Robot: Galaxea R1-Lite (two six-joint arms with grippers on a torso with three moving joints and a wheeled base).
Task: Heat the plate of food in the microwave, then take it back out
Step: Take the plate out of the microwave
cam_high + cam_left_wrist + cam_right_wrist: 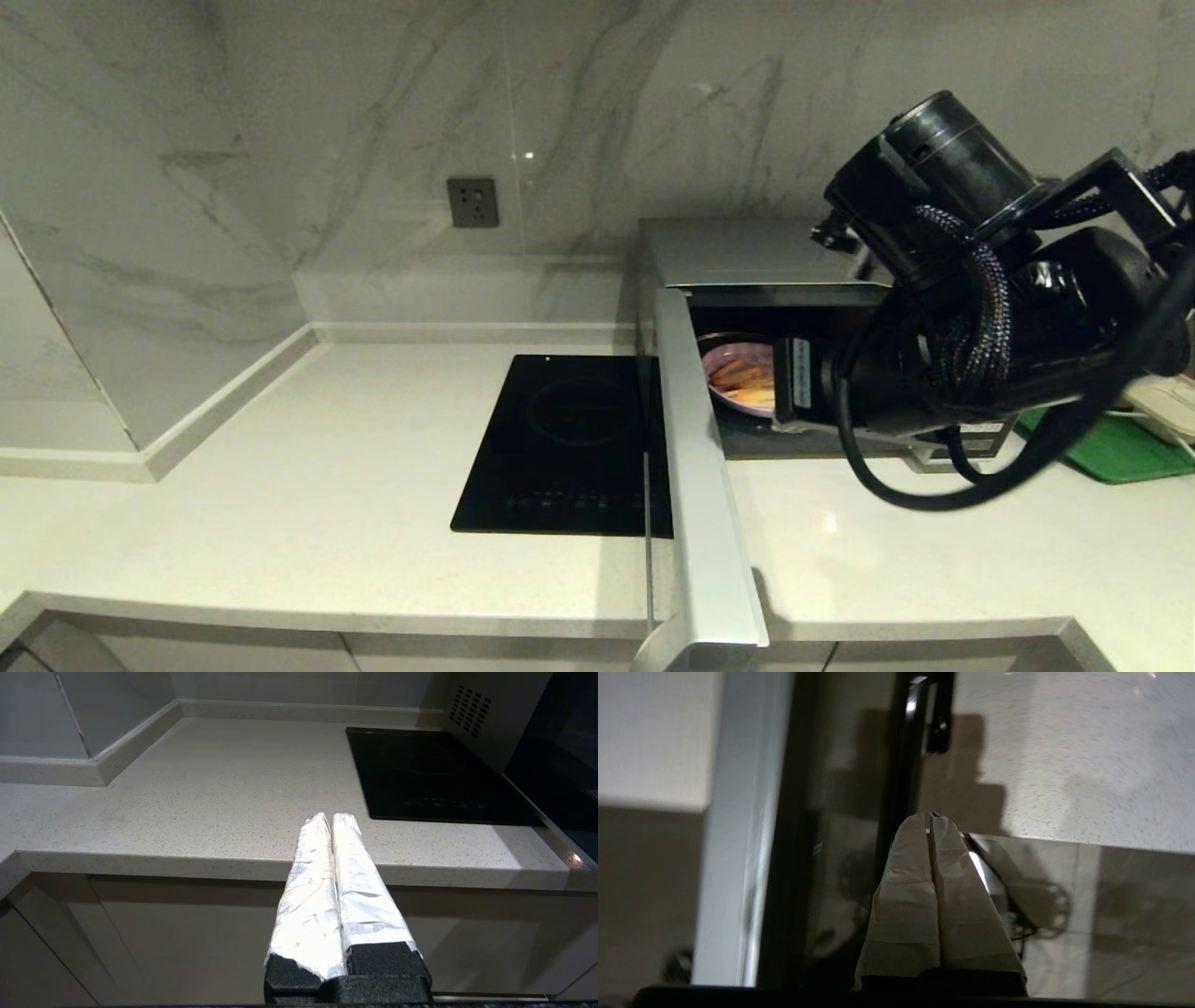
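The microwave [747,257] door [705,485] stands swung out toward the bottom of the head view, a long silver bar splitting the counter [280,485] in two. Left of it the cooktop [569,448] lies flat and low, with bare counter beyond it toward the left wall. Right of the door, the counter strip at lower right is bare up to a green mat [1116,453] at the right edge. The cavity mouth is largely blocked by the right arm [980,299] and its cables; only its left part shows, where the plate [742,376] sits. The right gripper [932,817], fingers pressed together, is just beside the door's inner glass.
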